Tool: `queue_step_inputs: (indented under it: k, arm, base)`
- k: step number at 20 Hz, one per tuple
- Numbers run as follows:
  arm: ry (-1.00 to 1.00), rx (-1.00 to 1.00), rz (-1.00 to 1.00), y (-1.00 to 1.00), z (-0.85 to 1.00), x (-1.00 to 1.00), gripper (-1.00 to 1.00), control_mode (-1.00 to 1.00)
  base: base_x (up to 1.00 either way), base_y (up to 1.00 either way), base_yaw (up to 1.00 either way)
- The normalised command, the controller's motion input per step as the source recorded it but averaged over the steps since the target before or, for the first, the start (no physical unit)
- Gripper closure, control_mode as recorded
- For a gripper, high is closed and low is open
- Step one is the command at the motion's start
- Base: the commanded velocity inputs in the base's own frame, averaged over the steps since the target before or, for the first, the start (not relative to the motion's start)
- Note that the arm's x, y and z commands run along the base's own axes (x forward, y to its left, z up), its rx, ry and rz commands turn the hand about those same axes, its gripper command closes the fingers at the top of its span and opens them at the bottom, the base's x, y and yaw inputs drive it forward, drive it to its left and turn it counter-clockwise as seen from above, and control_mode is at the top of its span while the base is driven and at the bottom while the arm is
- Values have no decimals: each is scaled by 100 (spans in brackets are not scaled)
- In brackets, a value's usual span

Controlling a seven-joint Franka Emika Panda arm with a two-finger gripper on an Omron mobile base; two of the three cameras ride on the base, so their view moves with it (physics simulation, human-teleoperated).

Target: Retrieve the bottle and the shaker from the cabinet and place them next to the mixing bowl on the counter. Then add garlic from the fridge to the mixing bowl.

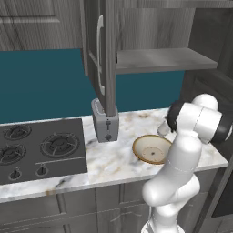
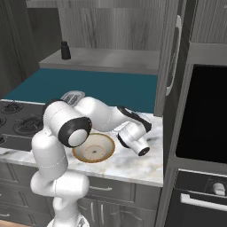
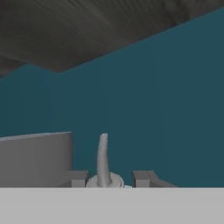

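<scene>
In the hand view my gripper [image 3: 111,178] is shut on the bottle [image 3: 103,157], a pale grey one. Its slim neck stands upright between the two dark fingertips [image 3: 142,178], in front of the teal back wall. In the base views my wrist hangs low over the counter, just right of the tan mixing bowl [image 1: 152,149] [image 2: 94,147], and the arm hides the fingers there. The small dark shaker [image 2: 65,50] stands on the open cabinet's shelf [image 2: 106,60] at its left end. The garlic and the fridge are out of view.
A grey toaster [image 1: 105,120] [image 2: 72,95] stands left of the bowl under the open cabinet door [image 1: 102,54]. The stove [image 1: 41,150] lies further left. A black oven front [image 2: 204,115] and a tall cabinet close off the counter's right end.
</scene>
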Motion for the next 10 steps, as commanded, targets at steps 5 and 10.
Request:
queue_step_inputs:
  k: [5, 10]
  arm:
    - [0, 0, 0, -8, -36, 21, 100, -100]
    - [0, -1, 0, 3, -30, 8, -100, -100]
  base:
    - [0, 0, 0]
    - [0, 0, 0]
